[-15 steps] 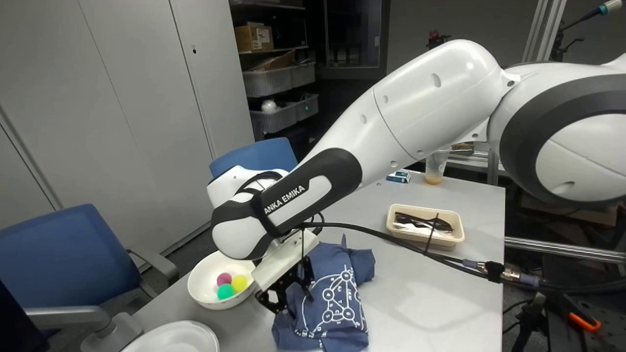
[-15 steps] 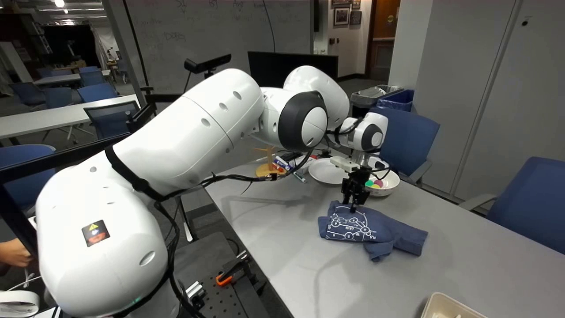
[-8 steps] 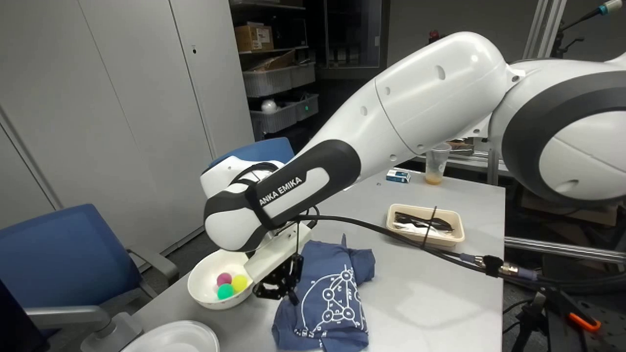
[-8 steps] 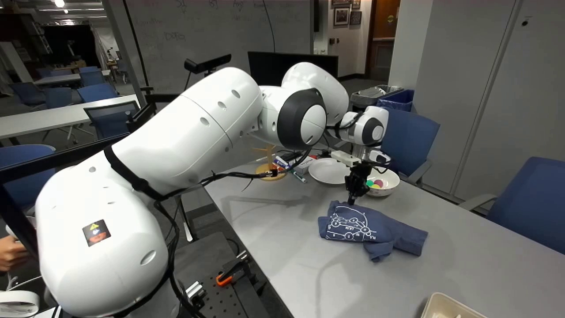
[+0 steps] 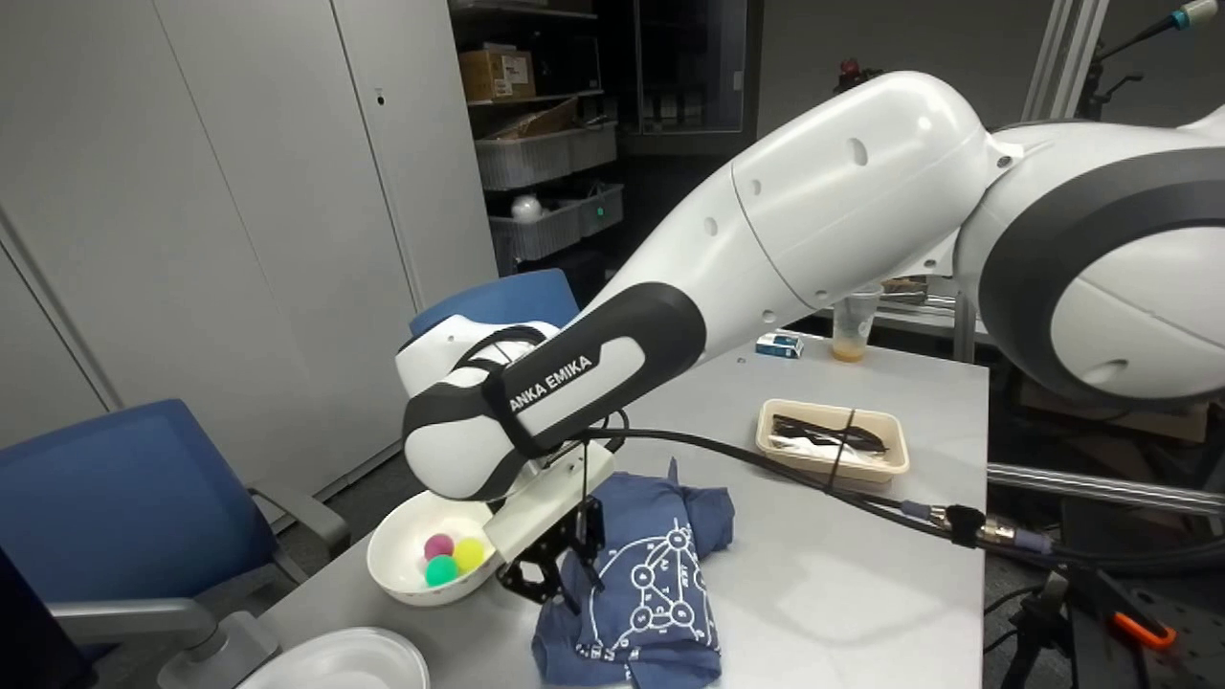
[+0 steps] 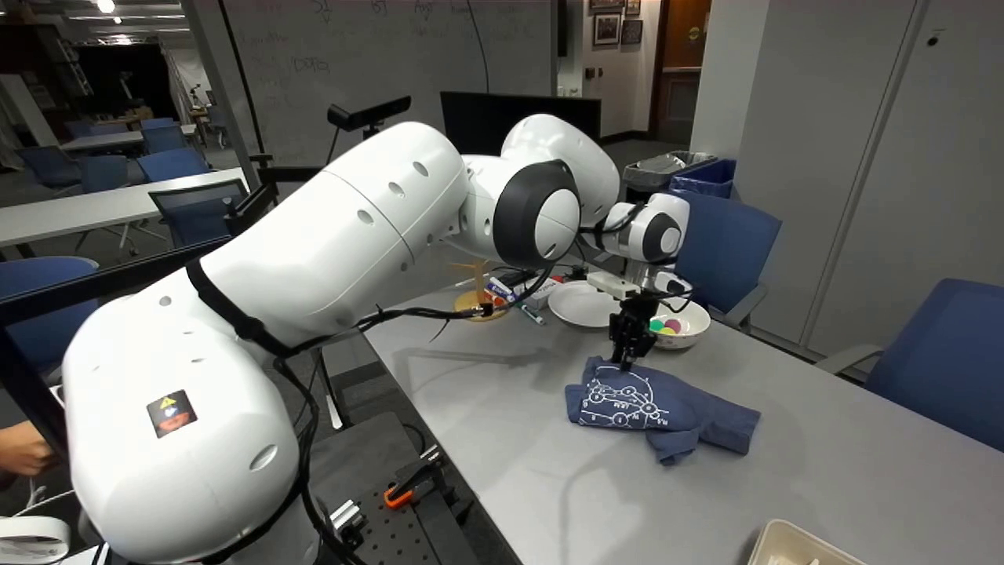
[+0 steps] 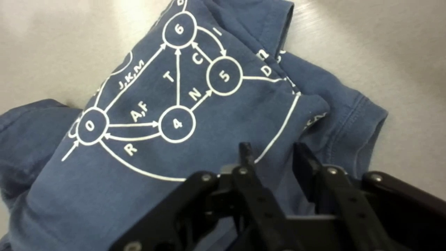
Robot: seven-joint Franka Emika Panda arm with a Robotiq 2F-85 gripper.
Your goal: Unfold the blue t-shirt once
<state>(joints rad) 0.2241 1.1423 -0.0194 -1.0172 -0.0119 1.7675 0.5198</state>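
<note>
Shirt (image 6: 682,402) lies folded and rumpled on the surface (image 6: 831,471), just beside the bowl (image 6: 682,341). The fingers (image 7: 306,167) point down over the shirt's bowl-side part; in the wrist view they stand parted, with cloth showing through the gap and none pinched. Whether they touch the cloth cannot be told. The step in hand appears to be the grasp that starts the unfolding. To do it well, the fingers should straddle a slack ridge of the upper layer, press lightly, then close on that layer alone; a deeper bite would probably drag the whole bundle. The soft cloth should then follow a low, slow arc away from the bowl, sparing the balls (image 5: 442,571) inside it. Which edge is free is unclear, so a short test lift seems prudent before any long pull.
</note>
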